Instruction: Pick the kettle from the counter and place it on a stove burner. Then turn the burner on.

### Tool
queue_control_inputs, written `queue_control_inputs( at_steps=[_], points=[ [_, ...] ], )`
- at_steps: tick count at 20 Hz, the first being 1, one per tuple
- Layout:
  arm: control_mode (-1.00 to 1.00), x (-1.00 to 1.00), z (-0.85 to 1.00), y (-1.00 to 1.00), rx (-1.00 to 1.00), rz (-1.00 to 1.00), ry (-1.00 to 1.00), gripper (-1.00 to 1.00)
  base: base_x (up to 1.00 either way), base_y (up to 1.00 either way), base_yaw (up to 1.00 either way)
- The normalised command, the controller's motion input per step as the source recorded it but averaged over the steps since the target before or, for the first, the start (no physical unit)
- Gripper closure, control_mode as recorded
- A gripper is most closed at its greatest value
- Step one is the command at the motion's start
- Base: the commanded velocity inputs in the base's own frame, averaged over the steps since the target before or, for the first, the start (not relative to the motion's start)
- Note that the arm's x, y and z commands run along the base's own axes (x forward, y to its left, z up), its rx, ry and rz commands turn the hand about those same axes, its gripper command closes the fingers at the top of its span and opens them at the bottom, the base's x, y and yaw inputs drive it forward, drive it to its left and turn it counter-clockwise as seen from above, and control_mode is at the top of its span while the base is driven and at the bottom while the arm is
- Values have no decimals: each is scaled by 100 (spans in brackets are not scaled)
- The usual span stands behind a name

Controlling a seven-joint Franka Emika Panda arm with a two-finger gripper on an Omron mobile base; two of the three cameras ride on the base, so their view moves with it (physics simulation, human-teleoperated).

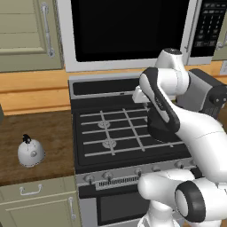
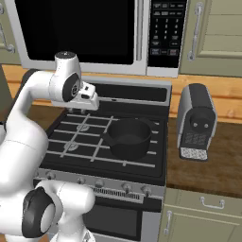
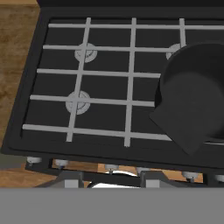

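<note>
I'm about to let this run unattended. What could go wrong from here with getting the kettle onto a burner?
The kettle sits on the counter far left of the stove, while the arm hangs over the cooktop, so a long sideways reach could clip the stove's edge. The black pot already covers the right side, leaving the two left burners; drifting right risks a collision. The kettle's small top knob may slip from the claw.

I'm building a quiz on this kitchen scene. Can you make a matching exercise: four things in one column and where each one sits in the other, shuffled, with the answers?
Things:
1. kettle
2. black pot
3. coffee machine
4. microwave

Places:
A. above the cooktop, between cabinets
B. on the counter left of the stove
C. on the right side of the cooktop grates
D. on the counter right of the stove

Pairs: 1-B, 2-C, 3-D, 4-A
</note>
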Motion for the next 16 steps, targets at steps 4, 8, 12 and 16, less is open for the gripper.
queue_control_inputs(
  at_steps=[4, 8, 12, 16],
  points=[
    [-100, -32, 0, 19, 0, 5, 0, -100, 0, 0, 0],
    [-100, -54, 2, 95, 0, 6, -4, -100, 0, 0, 0],
    [-100, -26, 0, 100, -1, 2, -9, -100, 0, 0, 0],
    [-100, -26, 0, 100, -1, 2, -12, -100, 0, 0, 0]
  ],
)
